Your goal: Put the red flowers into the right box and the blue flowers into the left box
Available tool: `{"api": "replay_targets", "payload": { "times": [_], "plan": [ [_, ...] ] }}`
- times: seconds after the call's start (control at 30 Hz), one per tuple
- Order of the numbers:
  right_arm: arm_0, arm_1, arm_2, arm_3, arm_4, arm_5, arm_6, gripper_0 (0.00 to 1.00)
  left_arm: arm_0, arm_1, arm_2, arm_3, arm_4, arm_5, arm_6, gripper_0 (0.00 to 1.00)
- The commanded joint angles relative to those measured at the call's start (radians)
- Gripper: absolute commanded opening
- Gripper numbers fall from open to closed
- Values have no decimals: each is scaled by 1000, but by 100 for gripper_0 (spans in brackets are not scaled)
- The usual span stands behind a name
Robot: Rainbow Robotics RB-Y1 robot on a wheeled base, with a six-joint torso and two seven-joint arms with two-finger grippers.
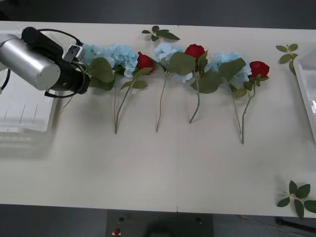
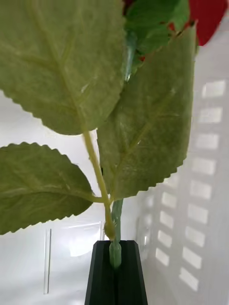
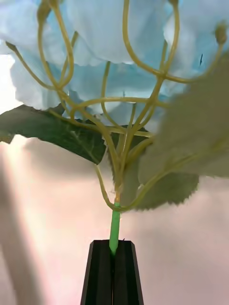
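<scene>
Left gripper had its black fingers pinched tight on the green stem of a blue flower, the pale fluffy cluster fanning out just ahead of the fingertips with big leaves spreading to either side! From the front, that arm reached in over the table's left end, the held bloom just past the wrist, and the left box sat right beside the arm. Right gripper was clamped just as firmly on a red flower's stem, broad serrated leaves rising straight off its fingertips and a sliver of red bloom beyond them, with white slotted box wall close alongside. Farther along the table from the left gripper lay a row of blue flowers and red flowers, stems trailing toward the robot, and the right box stood at the far right edge.
</scene>
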Motion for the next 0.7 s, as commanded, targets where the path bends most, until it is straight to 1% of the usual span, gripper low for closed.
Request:
{"api": "replay_targets", "payload": {
  "times": [0.03,0.07,0.17,0.2,0.23,0.3,0.33,0.37,0.4,0.43,0.5,0.57,0.6,0.7],
  "plan": [
    [-24,18,-1,38,-1,-20,-2,0,-28,90,79,-107,48,121,26,0],
    [-24,18,-1,38,0,-20,-3,0,-27,100,93,-122,56,139,24,0],
    [-24,21,-1,36,37,-38,1,1,-27,138,179,-190,95,249,3,0],
    [-24,22,1,36,46,-41,3,7,-25,144,197,-197,105,268,-8,0],
    [-24,22,-1,31,72,-49,5,33,-16,155,249,-210,131,312,-42,0],
    [-24,25,-1,30,83,-58,3,75,12,159,346,-214,164,363,-94,0],
    [-24,25,-1,30,82,-59,3,89,30,158,398,-214,180,387,-126,0],
    [-24,25,-1,28,77,-59,0,96,59,155,469,-214,198,415,-171,0],
    [-24,25,-1,27,77,-59,-2,95,71,152,507,-214,206,430,-192,0],
    [-22,25,-1,22,72,-59,0,96,102,144,590,-214,218,464,-243,0],
    [-24,25,-1,18,59,-58,6,96,136,133,684,-214,218,504,-301,0],
    [-24,18,-3,2,22,-30,12,95,165,132,769,-214,214,541,-360,0],
    [-24,15,-6,-5,9,-16,12,96,170,132,789,-214,212,547,-375,0],
    [-32,-27,-41,-82,-81,108,14,95,180,138,884,-205,206,599,-453,0]
  ]
}}
